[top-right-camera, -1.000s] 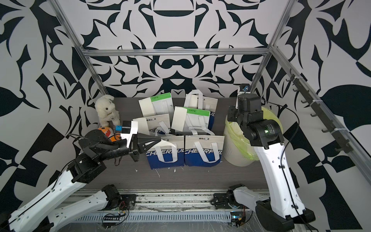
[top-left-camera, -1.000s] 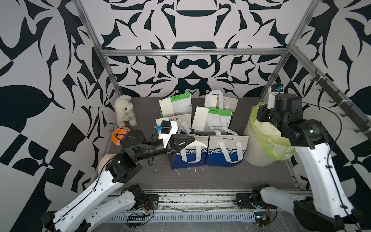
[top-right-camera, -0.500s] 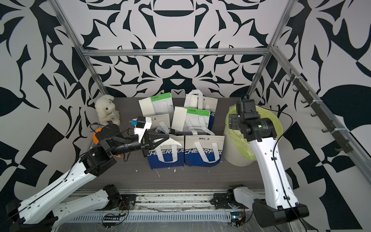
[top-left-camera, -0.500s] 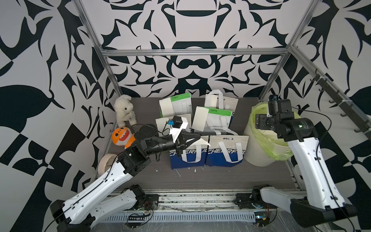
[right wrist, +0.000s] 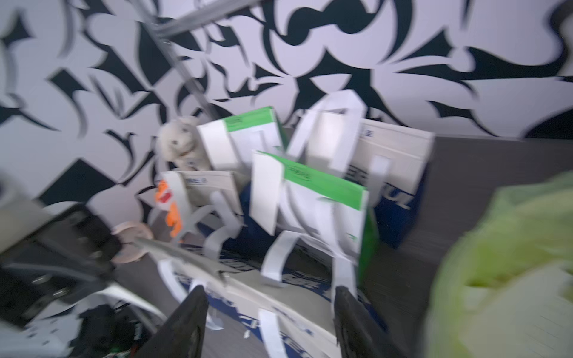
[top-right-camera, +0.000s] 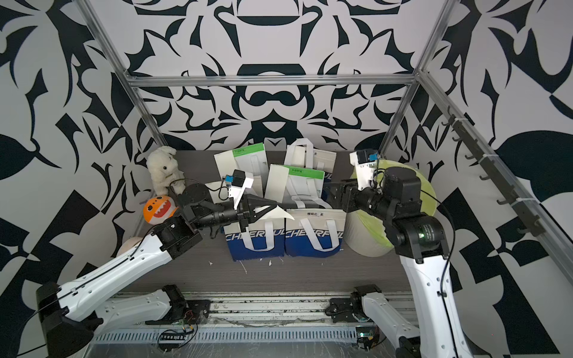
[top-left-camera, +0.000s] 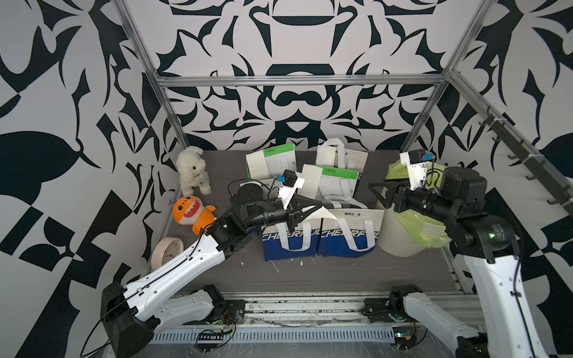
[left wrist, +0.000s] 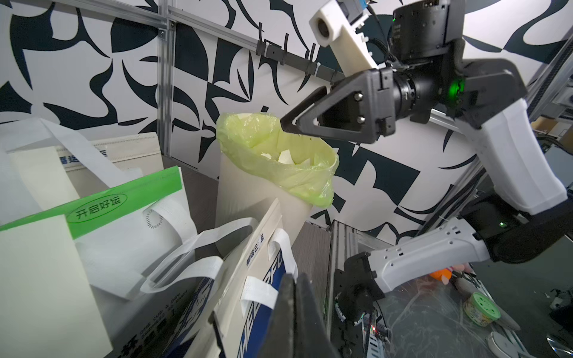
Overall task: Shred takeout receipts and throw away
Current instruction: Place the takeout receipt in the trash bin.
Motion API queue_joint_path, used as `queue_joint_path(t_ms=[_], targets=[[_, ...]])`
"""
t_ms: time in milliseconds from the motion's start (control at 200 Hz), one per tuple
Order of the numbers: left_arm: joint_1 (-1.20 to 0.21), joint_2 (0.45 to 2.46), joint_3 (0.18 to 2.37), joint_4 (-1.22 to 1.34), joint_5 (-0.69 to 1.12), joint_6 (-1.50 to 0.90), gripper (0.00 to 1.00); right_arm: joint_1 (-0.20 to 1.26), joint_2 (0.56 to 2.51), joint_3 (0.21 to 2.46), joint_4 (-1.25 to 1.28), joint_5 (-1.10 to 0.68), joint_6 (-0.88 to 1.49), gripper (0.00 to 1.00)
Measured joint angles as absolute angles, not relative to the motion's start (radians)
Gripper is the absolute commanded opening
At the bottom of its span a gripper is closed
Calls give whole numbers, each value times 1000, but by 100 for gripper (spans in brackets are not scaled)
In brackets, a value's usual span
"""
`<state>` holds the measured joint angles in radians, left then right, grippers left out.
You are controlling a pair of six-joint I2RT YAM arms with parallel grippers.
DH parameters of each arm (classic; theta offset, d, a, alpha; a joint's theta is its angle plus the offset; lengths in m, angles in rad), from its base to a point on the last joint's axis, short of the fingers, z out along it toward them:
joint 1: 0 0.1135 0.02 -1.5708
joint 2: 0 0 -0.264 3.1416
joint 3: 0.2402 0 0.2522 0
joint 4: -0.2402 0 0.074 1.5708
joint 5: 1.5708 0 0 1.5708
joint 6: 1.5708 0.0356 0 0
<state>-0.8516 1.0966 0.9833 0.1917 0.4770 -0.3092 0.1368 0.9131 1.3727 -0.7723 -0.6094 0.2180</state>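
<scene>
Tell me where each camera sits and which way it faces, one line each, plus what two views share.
Top views: high at the front, looking down and back over the table, bags and bin; both arms show, the left pincer shut on a receipt.
Left wrist: on the left arm, facing the bin and right pincer; its own fingertips show.
Right wrist: on the right arm, blurred, facing the bags and left arm; its own parted fingertips show.
Shared: both wrist views show the green-topped bag.

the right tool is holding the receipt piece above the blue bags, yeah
Not quite: the left tool holds the receipt piece above the blue bags; the right tool stands open and empty by the bin, as a top view shows.
</scene>
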Motion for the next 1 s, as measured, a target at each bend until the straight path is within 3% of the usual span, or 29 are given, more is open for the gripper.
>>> queue_joint_path(t_ms=[135,295,740,845,920,1000], targets=[[-859,1116,983,226,491,-340,0,168,889,1288,-657,-800,270,67],[-870,1117,983,268,498,-359,0,249,891,1240,-597,-883,292,67],[-887,1141,985,319,498,-388,0,512,929,1212,-577,-785,261,46],[-890,1141,985,321,496,-390,0,531,942,1206,-576,-757,269,26],[-891,1141,985,325,495,-390,0,538,952,1205,-574,-744,267,23],[-891,1141,985,326,494,-390,0,541,962,1205,-573,-735,274,13]])
